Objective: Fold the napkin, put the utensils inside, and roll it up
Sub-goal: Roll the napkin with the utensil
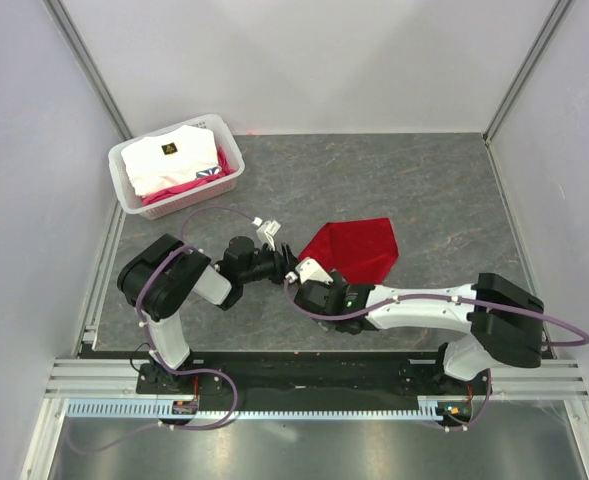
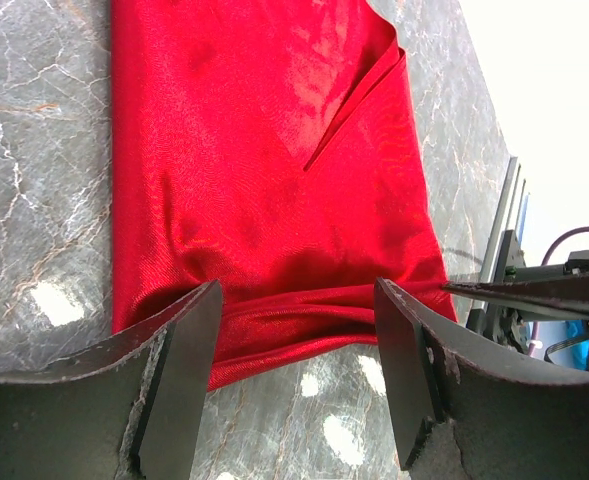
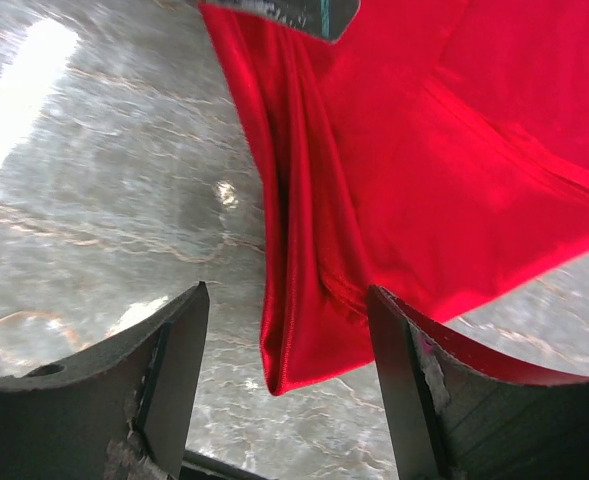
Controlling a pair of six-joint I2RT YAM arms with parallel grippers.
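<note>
Red cloth fills most of what both wrist cameras see. It is the napkin. It lies flat on the grey desk, near the middle, at about 2 o'clock from the spot where the two grippers meet. It does not look like a full square. One layer lies over another, and a loose flap shows on top in the left wrist view, so I think a first fold is made.

The left gripper hangs just over the napkin's near edge. Its two fingers stand apart, one on each side of a bunched-up bit of that edge, and they pinch nothing. The right gripper is released too. A pointed corner of the napkin lies between its fingers, but they do not squeeze it. So neither gripper is holding anything.

I cannot see the spoon anywhere, not on the desk and not on the napkin. It could be hidden inside the cloth, but I cannot tell.

A white basket with white and pink cloths sits in the desk's 10 o'clock corner, well apart from the napkin.

So the job looks early. The folding seems begun but maybe not finished, for the edges are a bit crooked. As far as I can see, the spoon has yet to go in. The napkin is not rolled at all.
</note>
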